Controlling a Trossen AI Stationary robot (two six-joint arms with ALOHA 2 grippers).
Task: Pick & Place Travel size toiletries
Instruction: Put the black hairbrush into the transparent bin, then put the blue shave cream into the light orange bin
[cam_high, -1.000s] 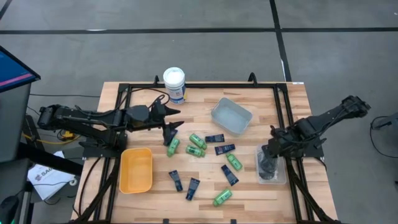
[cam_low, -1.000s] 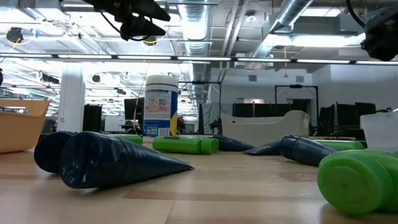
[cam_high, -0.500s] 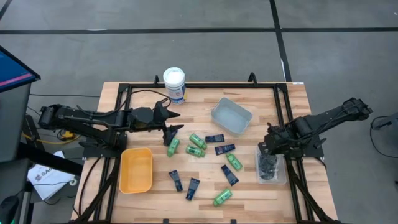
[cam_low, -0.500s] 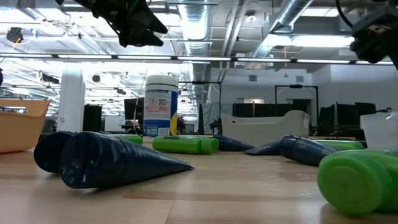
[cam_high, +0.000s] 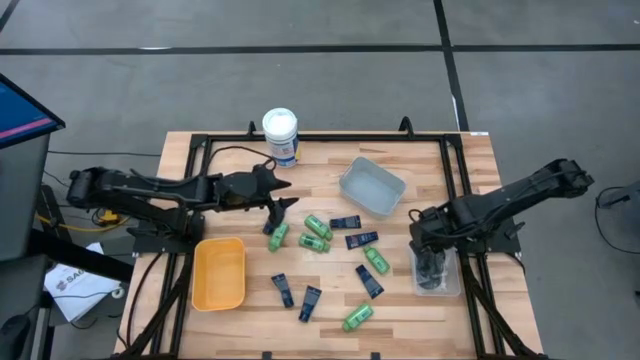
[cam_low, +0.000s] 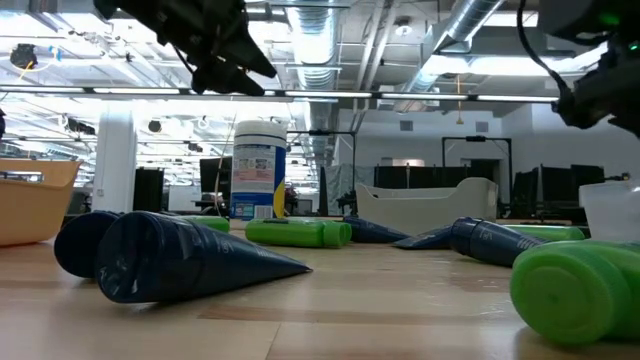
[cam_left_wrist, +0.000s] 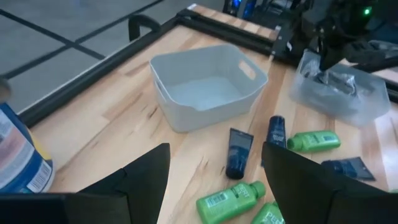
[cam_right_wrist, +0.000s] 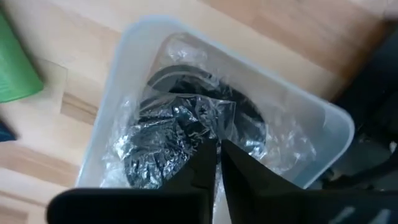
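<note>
1. My right gripper (cam_right_wrist: 216, 163) reaches into the clear bin (cam_high: 437, 270) at the right side of the counter (cam_high: 330, 310), fingers pressed together and holding nothing.
2. Directly below those fingers, inside the clear bin, lie dark round tins (cam_right_wrist: 186, 130) wrapped in crinkled clear plastic; my fingertips are down in the bin, at the plastic wrapping.
3. My left gripper (cam_high: 281, 204) hovers above the counter left of centre, fingers (cam_left_wrist: 146, 171) spread wide and empty.
4. Just below it in the high view lies a green bottle (cam_high: 278, 236); two more green bottles (cam_high: 316, 234) lie just to its right.
5. Two navy tubes (cam_high: 353, 231) lie right of those bottles, between them and the grey tub (cam_high: 372, 187).
6. Nearer the front edge lie two more navy tubes (cam_high: 297, 295), another green bottle (cam_high: 358, 317), and between them and the clear bin a green bottle (cam_high: 376, 260) beside a navy tube (cam_high: 369, 282).
7. The grey tub stands toward the back, between my two grippers.
8. The yellow bin (cam_high: 219, 273) sits at the front left, near my left arm.
9. A white canister (cam_high: 280, 135) stands upright at the back edge, well apart from the toiletries.
</note>
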